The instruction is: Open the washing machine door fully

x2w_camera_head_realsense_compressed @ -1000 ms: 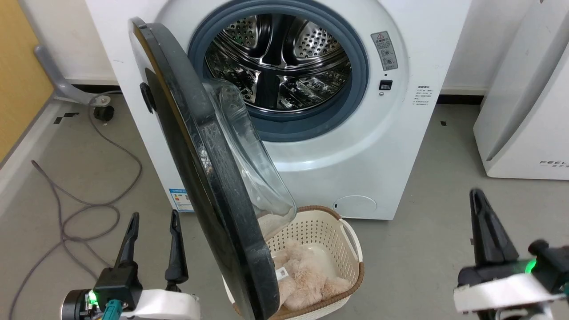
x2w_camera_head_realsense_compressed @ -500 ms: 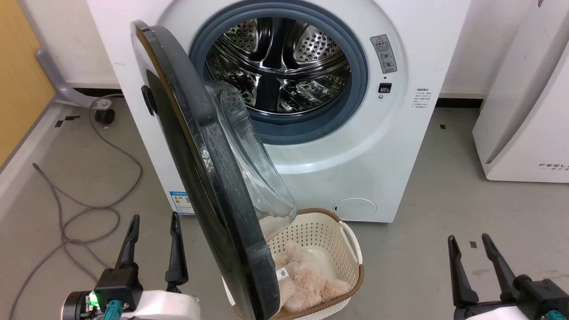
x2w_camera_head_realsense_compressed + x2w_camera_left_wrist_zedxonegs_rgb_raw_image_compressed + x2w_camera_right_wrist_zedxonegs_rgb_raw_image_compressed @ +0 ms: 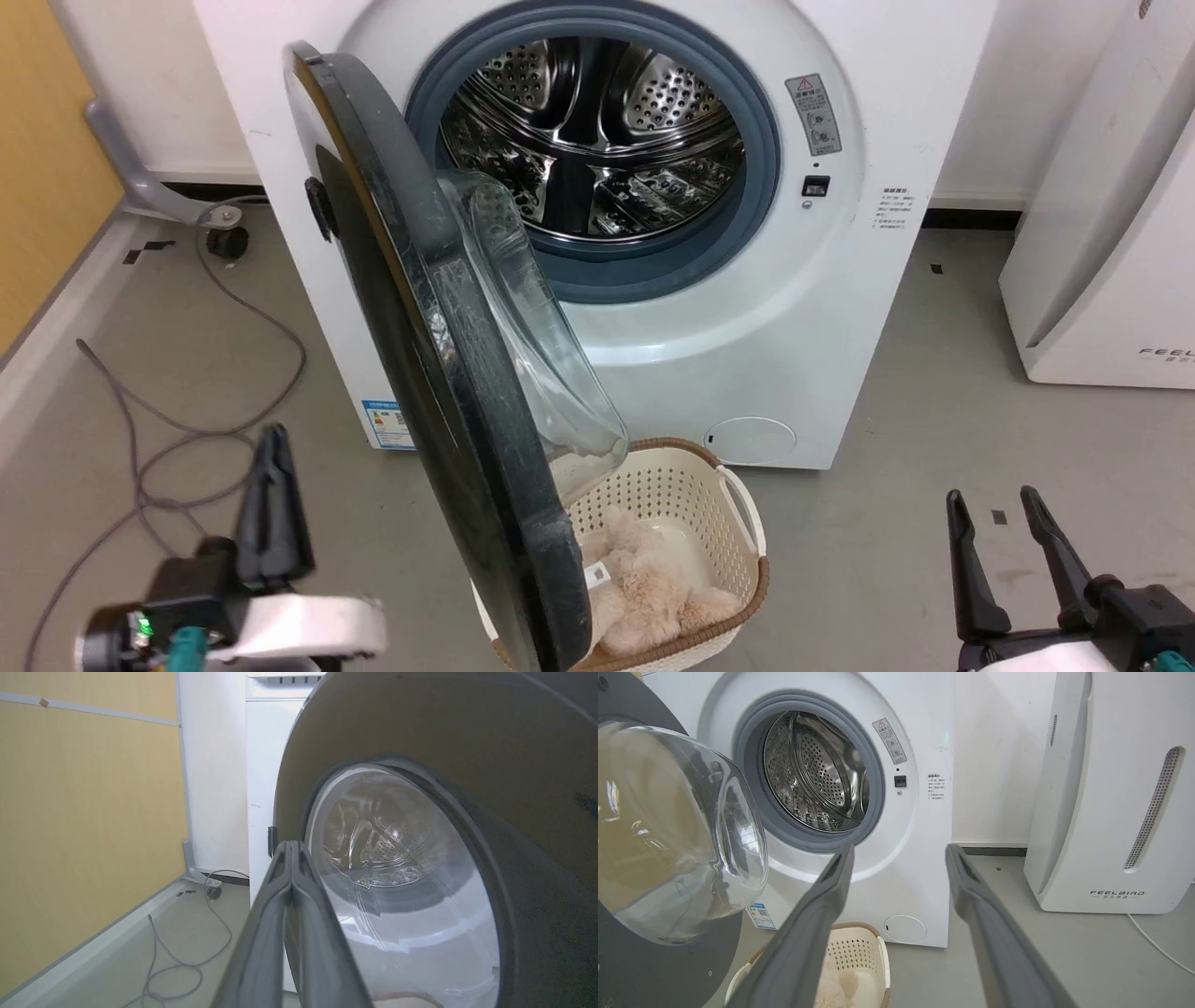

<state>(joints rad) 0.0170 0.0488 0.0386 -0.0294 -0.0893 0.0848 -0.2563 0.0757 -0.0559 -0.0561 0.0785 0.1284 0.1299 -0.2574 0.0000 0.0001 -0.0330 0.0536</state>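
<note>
Washing machine door: half-open, edge-on to the robot, hinged at the machine's left, outer face just right of the nearer left gripper, fingers pressed together, empty; right gripper, fingers spread, empty, well apart at near right.

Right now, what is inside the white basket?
A fluffy beige item lies in the basket; the door covers the basket's left part, so anything there is hidden.
</note>
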